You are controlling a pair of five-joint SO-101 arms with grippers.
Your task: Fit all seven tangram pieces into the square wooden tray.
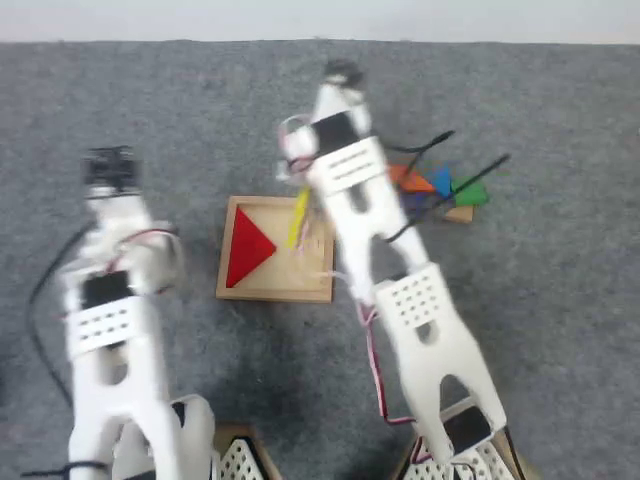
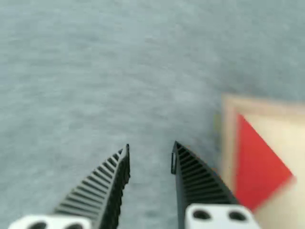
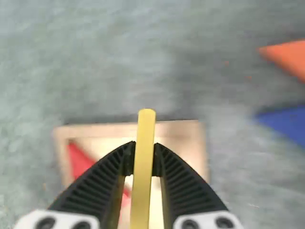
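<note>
The right end effector is clenched on the yellow piece, held on edge above the square wooden tray, probably to lower it beside the red triangle. The left end effector is released and empty over the bench beside the tray. The other pieces lie apart.

Soft, even light falls from overhead across my grey mat, bright and flat, leaving only faint shadows beside the two white arms. From the right wrist I see a thin dark shadow lining the far rim of the wooden tray.
</note>
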